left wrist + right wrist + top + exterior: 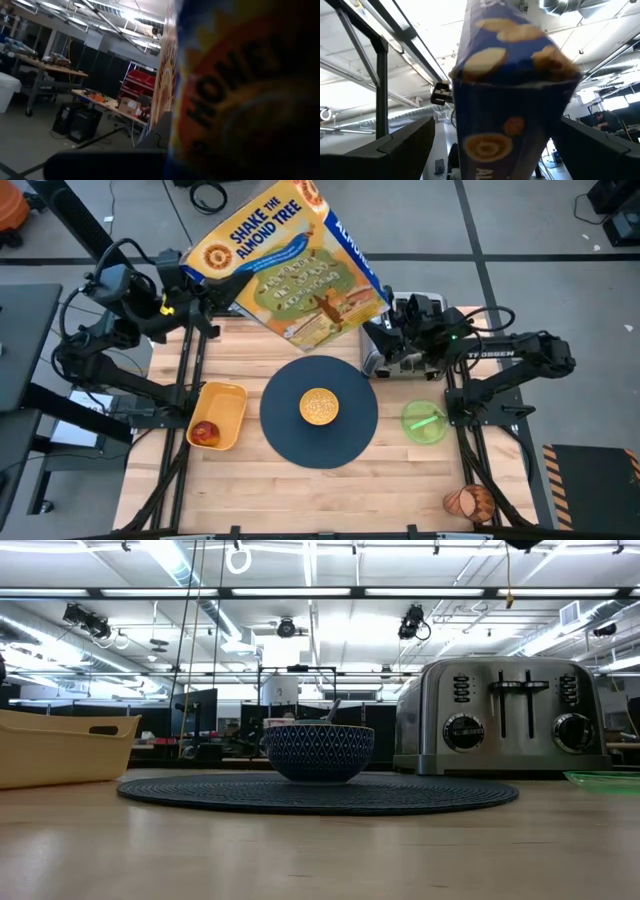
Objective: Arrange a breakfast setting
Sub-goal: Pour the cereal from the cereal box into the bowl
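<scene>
My left hand (185, 280) grips the cereal box (290, 260) raised behind the mat (318, 411), my right hand (395, 315) spread wide at its other end; I should pass it to my right hand, away from the mat-centred bowl (319, 407), which already holds cereal.

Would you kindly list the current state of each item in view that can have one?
cereal box: held aloft, tilted, gripped by left gripper
right gripper: open, beside the box's other end
bowl: upright on mat, filled with cereal
yellow tray: holds an apple
green plate: lying flat, something green on it
toaster: upright, levers up
</scene>
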You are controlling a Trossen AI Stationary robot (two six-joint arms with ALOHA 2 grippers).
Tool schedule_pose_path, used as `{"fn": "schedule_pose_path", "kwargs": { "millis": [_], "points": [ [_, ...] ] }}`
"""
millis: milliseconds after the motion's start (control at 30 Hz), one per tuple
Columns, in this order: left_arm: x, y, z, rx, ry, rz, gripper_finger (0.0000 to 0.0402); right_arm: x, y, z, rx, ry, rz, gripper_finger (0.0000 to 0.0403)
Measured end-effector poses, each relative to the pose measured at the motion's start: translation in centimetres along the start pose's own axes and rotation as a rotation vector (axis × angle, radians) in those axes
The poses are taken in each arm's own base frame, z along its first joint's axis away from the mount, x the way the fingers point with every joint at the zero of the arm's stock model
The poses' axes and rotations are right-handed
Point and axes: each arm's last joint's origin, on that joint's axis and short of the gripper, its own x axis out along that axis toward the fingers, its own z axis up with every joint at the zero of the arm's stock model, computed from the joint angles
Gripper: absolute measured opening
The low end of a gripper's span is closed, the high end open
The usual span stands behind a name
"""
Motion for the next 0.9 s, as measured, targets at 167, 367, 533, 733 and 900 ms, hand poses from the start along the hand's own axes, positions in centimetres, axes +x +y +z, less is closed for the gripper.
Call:
{"fn": "schedule_pose_path", "kwargs": {
  "millis": [167,367,533,733,900],
  "points": [
    [1.0,-0.1,-0.8,0.003,0.009,-0.009,0.0009,0.9,-0.3,0.5,0.013,-0.028,0.000,0.0375],
    [2.0,-0.3,-1.4,0.009,-0.001,-0.035,0.0009,1.5,-0.3,0.7,0.032,-0.040,0.002,0.0336],
    [2.0,-0.3,-1.6,0.009,0.004,-0.034,0.0010,1.6,-0.3,0.9,0.031,-0.050,0.005,0.0299],
    [2.1,-0.3,-1.6,0.008,0.002,-0.034,0.0010,1.5,-0.2,1.0,0.028,-0.062,0.009,0.0253],
    [2.1,-0.3,-1.6,0.008,0.003,-0.033,0.0011,1.5,-0.2,1.0,0.028,-0.064,0.004,0.0220]
  ]
}}
